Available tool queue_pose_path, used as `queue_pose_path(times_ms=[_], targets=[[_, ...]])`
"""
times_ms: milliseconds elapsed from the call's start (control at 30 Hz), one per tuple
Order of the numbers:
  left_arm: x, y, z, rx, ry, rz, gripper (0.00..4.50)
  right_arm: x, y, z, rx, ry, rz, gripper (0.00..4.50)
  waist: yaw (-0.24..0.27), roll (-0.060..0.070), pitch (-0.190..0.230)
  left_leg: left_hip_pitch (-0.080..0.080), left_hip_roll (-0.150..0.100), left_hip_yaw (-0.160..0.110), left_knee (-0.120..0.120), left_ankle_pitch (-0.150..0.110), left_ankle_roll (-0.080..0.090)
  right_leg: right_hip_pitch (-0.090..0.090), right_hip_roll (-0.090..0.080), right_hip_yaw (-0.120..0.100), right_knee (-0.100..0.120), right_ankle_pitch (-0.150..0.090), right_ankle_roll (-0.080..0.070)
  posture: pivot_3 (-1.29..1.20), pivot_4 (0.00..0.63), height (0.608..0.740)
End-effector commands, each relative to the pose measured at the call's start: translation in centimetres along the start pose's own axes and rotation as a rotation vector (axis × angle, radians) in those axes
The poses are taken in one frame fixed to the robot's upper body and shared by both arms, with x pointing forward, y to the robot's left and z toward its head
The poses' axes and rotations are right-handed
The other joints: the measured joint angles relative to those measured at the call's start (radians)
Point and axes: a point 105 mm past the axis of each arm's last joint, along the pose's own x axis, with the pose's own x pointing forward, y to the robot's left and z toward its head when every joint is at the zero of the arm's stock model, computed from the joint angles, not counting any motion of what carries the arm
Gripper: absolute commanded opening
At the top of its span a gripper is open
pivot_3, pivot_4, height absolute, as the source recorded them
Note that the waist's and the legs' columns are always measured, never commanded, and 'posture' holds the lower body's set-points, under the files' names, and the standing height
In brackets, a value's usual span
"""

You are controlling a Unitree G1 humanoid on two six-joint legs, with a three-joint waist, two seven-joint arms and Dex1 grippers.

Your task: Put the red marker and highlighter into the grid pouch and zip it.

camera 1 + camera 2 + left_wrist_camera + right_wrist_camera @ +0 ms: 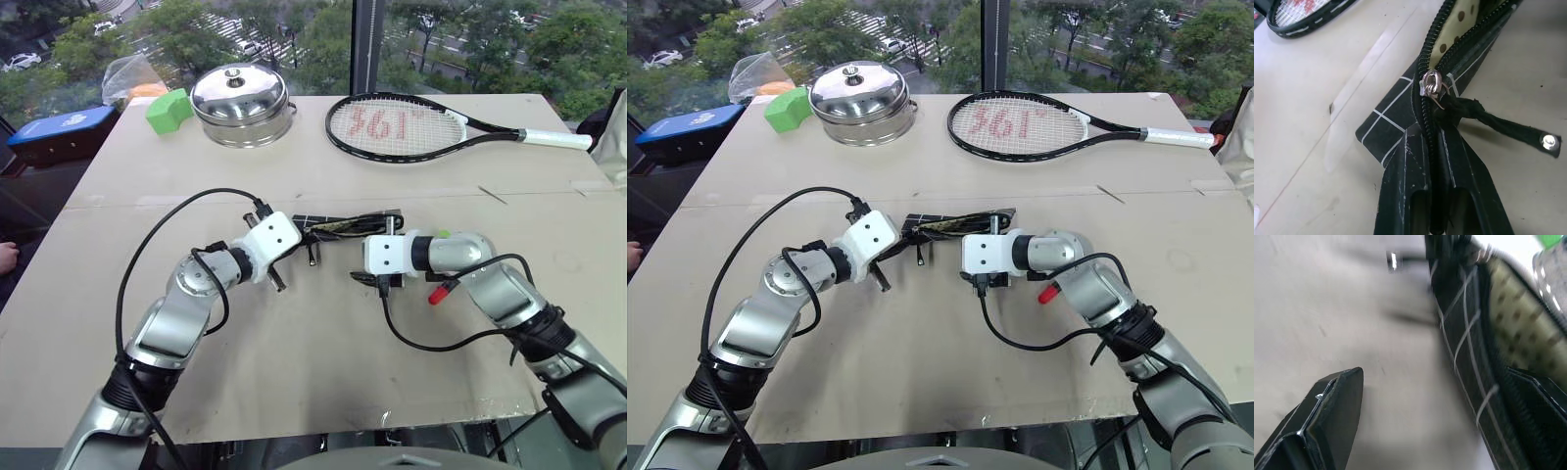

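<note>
The grid pouch (343, 226) lies flat at the table's middle, black with white lines. Its zipper (1431, 83) is partly undone, baring a cream dotted lining (1528, 323). My left gripper (1432, 132) is shut on the pouch's closed end, just below the slider, and the black pull strap (1508, 126) hangs free beside it. At the other end my right gripper (1435, 374) stands wide open: one finger over the bare table, the other at the pouch's open mouth. The red marker (443, 291) lies under my right forearm with only its red cap showing. The highlighter (1550, 254) rests under my right arm, to the right of the pouch.
At the back of the table are a tennis racket (411, 122), a lidded steel pot (240, 103) and a green block (167, 110). A blue box (59, 132) sits off the table's left side. A person's hand (8, 257) shows at the left edge.
</note>
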Motion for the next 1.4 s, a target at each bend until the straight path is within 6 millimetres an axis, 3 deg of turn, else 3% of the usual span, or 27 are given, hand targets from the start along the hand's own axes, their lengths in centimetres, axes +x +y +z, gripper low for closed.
queue_pose_path(times_ms=[33,167,333,500,633,700,767,967,1167,1267,1400], targets=[[0.0,1.0,0.9,0.02,-0.027,0.027,0.0,-1.6,-1.2,1.5,-0.033,-0.04,-0.072,4.47,0.002,0.0,0.0,0.0,0.0,0.0,0.0,0.0,0.0,0.0,0.0,0.0,0.0,0.0,0.0,0.0,0.15,0.74],[0.1,0.9,0.6,0.023,-0.022,0.021,0.0,-2.6,-1.9,2.3,0.016,-0.072,-0.14,4.47,0.004,0.0,0.0,0.0,0.0,0.0,0.0,0.0,0.0,0.0,0.0,0.0,0.0,0.0,0.0,0.0,0.15,0.74],[-0.1,1.0,0.2,0.021,-0.015,0.027,0.0,-6.5,-2.3,3.0,0.261,-0.117,-0.182,4.47,0.016,0.0,0.0,0.0,0.0,0.0,0.0,0.0,0.0,0.0,0.0,0.0,0.0,0.0,0.0,0.0,0.15,0.74],[-0.4,0.5,-0.2,0.005,-0.02,0.018,0.0,-11.5,-1.5,-0.1,0.249,0.098,-0.06,4.47,0.021,0.0,0.0,-0.001,-0.001,-0.001,0.001,-0.001,0.002,0.001,-0.002,-0.001,-0.002,0.0,-0.001,0.0,0.15,0.74],[-0.5,-0.1,-0.1,0.002,-0.034,-0.001,0.0,-13.2,-0.9,-3.6,0.132,0.278,0.069,4.47,0.017,0.0,0.0,0.0,-0.001,0.0,0.0,-0.003,0.006,0.001,-0.001,0.0,-0.002,-0.001,-0.002,0.0,0.15,0.74],[-0.5,-0.4,0.2,0.004,-0.049,-0.012,0.0,-13.1,-2.0,-6.3,0.084,0.352,0.1,4.47,0.011,0.0,0.0,0.002,0.0,0.0,0.0,-0.003,0.006,0.001,0.0,0.001,-0.001,-0.001,-0.001,0.0,0.15,0.74],[-0.5,-0.5,0.3,0.005,-0.054,-0.013,0.0,-12.2,-3.0,-7.8,0.032,0.373,0.121,4.47,0.005,0.001,0.001,0.002,0.0,0.002,0.0,-0.003,0.005,0.0,0.001,0.003,-0.001,-0.001,-0.002,0.0,0.15,0.74],[-0.9,-0.5,0.3,-0.002,-0.046,0.003,0.0,-9.6,-5.1,-9.8,-0.01,0.373,0.182,4.47,0.001,0.0,0.002,0.002,0.001,0.002,0.0,0.0,0.0,0.0,0.002,0.003,0.0,0.0,-0.001,0.0,0.15,0.74],[-1.2,-0.5,0.3,-0.011,-0.04,0.022,0.0,-7.8,-4.6,-11.5,0.014,0.413,0.381,4.47,-0.005,0.0,0.002,0.001,0.0,0.003,0.0,0.0,0.0,0.001,0.001,0.003,-0.002,0.0,0.0,0.0,0.15,0.74],[-1.4,-0.4,0.5,-0.022,-0.042,0.038,0.0,-7.5,-3.9,-11.9,0.06,0.406,0.457,3.6,-0.007,-0.001,0.001,0.003,0.0,0.003,0.0,0.0,0.0,0.002,0.001,0.003,-0.001,0.0,-0.001,0.0,0.15,0.74],[-1.6,-0.4,0.4,-0.044,-0.037,0.056,0.0,-7.4,-3.6,-11.6,0.097,0.373,0.494,1.81,-0.01,-0.002,0.0,0.005,0.001,0.004,0.001,0.0,0.0,0.002,0.001,0.005,0.001,0.001,-0.001,0.0,0.15,0.74]])
